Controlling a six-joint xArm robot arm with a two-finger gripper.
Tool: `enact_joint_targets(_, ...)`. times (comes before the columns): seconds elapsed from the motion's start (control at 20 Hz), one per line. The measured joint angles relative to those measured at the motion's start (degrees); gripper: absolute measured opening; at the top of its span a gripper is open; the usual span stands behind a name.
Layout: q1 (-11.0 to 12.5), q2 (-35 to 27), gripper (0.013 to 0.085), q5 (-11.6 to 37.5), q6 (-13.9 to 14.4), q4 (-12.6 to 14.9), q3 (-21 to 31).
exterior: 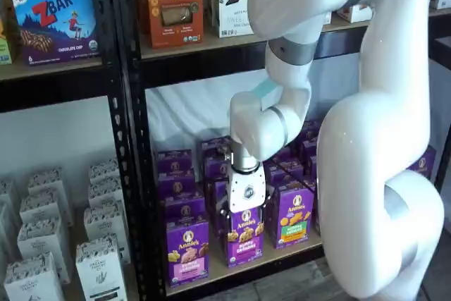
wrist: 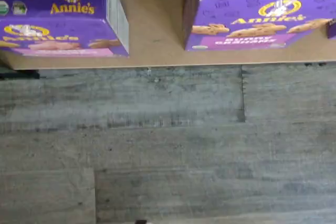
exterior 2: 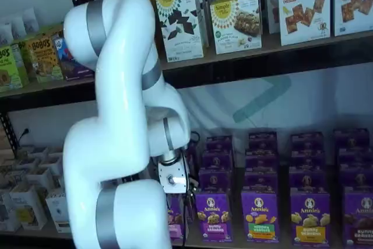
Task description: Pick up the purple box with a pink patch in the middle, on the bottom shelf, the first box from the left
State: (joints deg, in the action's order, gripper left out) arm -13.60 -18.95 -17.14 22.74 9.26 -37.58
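Observation:
The purple box (exterior: 187,248) stands at the left end of the bottom shelf (exterior: 218,273), a pale pink patch (exterior: 187,257) low on its front. In the wrist view the same purple box (wrist: 63,24) sits near the shelf board's front edge (wrist: 157,48). In one shelf view my gripper (exterior: 246,206) hangs in front of the rack, just right of that box and over the neighbouring purple-band carton (exterior: 244,241). My arm partly hides the purple box (exterior 2: 176,221) in a shelf view, under the gripper (exterior 2: 178,193). The fingers do not show plainly, and nothing is held.
More purple cartons fill the rows behind and to the right, one with a green band (exterior: 292,216). A black perforated upright (exterior: 130,174) borders the box's left side. White cartons (exterior: 42,244) fill the neighbouring bay. Grey plank floor (wrist: 168,145) lies below the shelf edge.

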Motion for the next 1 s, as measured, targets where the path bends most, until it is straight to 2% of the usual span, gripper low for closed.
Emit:
enact_joint_targets(0.25,0.5,-4.1,0.085,-0.8,1.4,2.0,-4.7)
enact_joint_targets(0.35,0.7,-5.7,0.085,-0.8,1.1,1.9,-6.6)
enact_joint_targets(0.75,0.3,-12.2,0.085,-3.4,-2.7,-2.4,-15.3)
enact_joint_targets(1.0,0.1,-14.4,0.085,-3.2,-5.0,-5.1,-18.4)
